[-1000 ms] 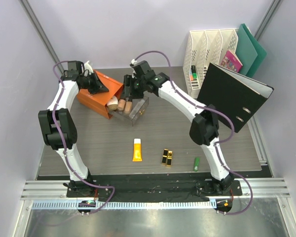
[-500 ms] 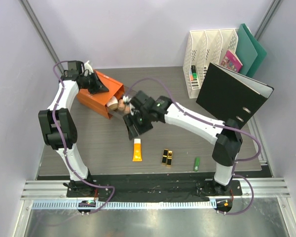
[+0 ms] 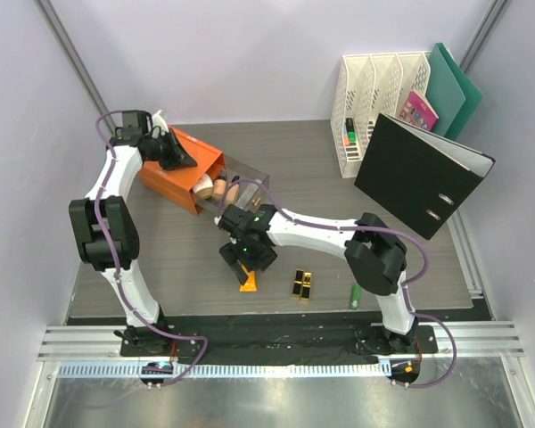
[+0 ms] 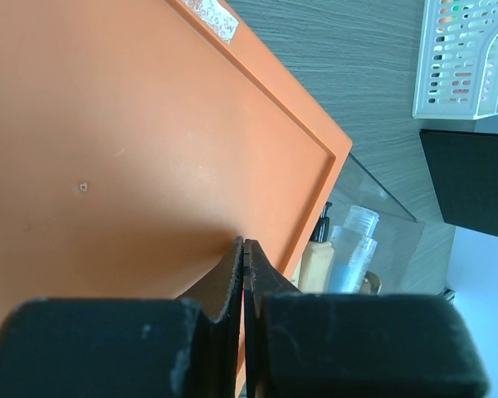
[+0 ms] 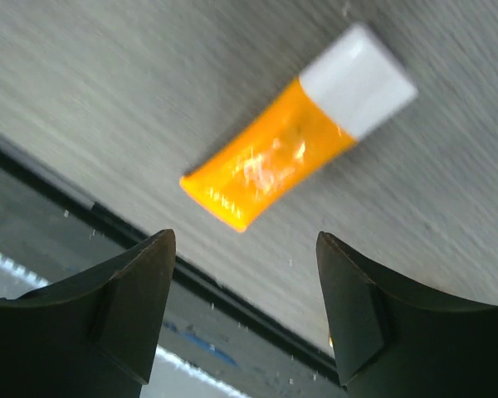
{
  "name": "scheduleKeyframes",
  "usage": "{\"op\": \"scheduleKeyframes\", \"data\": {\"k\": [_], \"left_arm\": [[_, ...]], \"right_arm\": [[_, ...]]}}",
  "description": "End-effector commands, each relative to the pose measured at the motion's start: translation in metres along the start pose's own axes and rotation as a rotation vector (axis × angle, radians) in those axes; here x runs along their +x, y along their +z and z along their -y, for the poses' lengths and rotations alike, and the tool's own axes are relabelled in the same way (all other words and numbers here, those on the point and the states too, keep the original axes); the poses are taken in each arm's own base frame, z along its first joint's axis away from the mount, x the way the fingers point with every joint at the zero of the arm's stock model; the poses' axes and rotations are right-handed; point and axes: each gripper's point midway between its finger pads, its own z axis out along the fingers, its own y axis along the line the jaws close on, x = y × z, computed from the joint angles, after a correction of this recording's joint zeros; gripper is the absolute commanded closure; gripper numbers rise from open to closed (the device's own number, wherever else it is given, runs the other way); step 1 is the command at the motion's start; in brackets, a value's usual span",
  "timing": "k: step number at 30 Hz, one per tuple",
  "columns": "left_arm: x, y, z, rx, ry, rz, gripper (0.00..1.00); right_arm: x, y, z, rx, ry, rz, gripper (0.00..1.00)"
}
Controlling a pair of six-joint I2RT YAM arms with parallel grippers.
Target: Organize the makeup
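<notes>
Right gripper hangs directly over the orange-yellow tube, jaws spread wide with nothing between them. Left gripper is closed on nothing, its fingertips pressed together at the top panel of the orange box.

We use the orange box as the reference for all positions.

1. A clear drawer stands pulled out at the box's right side and holds the foundation bottles.
2. The tube lies flat on the table, to the right of the box and nearer the arm bases, well apart from it.
3. The black-gold lipsticks lie further right of the box.
4. The small green tube lies furthest right.

Handling, as we judge it: the tube is light, soft-walled and glossy, so a hard squeeze may deform it or let it slip. The white cap is the stiff part. We recommend closing across the body just behind the cap. The tube sits diagonally to the jaws, so we expect a wrist rotation to be needed first.
</notes>
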Motion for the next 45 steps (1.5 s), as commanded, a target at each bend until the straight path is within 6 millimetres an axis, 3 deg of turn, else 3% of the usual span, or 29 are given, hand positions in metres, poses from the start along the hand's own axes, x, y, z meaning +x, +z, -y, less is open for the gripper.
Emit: {"op": "scheduleKeyframes", "data": {"k": [1,11,14,18,24,28,32,35,39,42,45], "left_arm": [[0.144,0.006,-0.109,-0.400,-0.180,-0.483,1.00],[0.146,0.005,-0.108,-0.398,-0.179,-0.484,1.00],[0.147,0.004,-0.109,-0.402,-0.179,-0.485,1.00],[0.145,0.005,-0.109,-0.402,-0.178,-0.483,1.00],[0.145,0.004,-0.110,-0.409,-0.178,-0.483,1.00],[0.145,0.005,-0.110,-0.407,-0.181,-0.484,1.00],[0.144,0.005,-0.109,-0.406,-0.180,-0.483,1.00],[0.144,0.005,-0.109,-0.404,-0.183,-0.481,1.00],[0.143,0.005,-0.108,-0.402,-0.182,-0.482,1.00],[0.142,0.004,-0.108,-0.402,-0.179,-0.479,1.00],[0.143,0.004,-0.108,-0.404,-0.179,-0.480,1.00]], "right_arm": [[-0.026,0.016,-0.004,0.009,-0.002,0.068,0.25],[-0.025,0.047,0.007,0.085,0.008,0.033,0.27],[-0.023,0.048,0.008,0.092,0.004,0.022,0.44],[-0.019,0.046,0.006,0.087,-0.023,0.006,0.95],[-0.018,0.031,0.006,0.156,-0.099,0.019,0.99],[-0.028,0.010,-0.005,0.124,-0.134,0.067,0.99],[-0.051,-0.030,-0.022,0.063,-0.170,0.171,0.99],[-0.076,-0.062,-0.035,0.033,-0.182,0.272,0.99],[-0.124,-0.122,-0.045,0.009,-0.145,0.450,0.99],[-0.154,-0.156,-0.035,0.004,-0.080,0.552,0.99],[-0.172,-0.172,-0.019,-0.017,0.003,0.598,0.99]]}}
